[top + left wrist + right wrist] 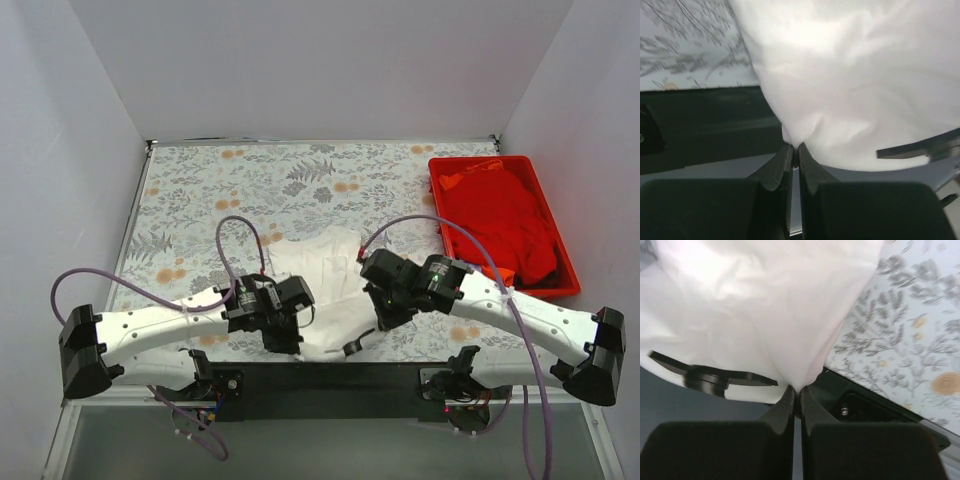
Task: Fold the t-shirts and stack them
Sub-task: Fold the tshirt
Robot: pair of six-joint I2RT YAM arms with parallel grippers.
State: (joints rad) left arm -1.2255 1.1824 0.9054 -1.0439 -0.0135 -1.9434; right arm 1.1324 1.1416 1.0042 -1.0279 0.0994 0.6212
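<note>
The white t-shirt (325,275) lies bunched at the near middle of the table, between my two arms. My left gripper (285,335) is shut on the shirt's near left edge; in the left wrist view the cloth (850,85) is pinched at the fingertips (795,148). My right gripper (385,318) is shut on its near right edge; in the right wrist view the cloth (755,315) is pinched at the tips (797,390). Both hold the edge over the near part of the tablecloth. The red t-shirt (508,225) lies crumpled in the tray.
The red plastic tray (570,270) stands at the right side of the floral tablecloth (250,180). White walls close in the table on three sides. The black mounting rail (330,375) runs along the near edge. Purple cables arch over both arms.
</note>
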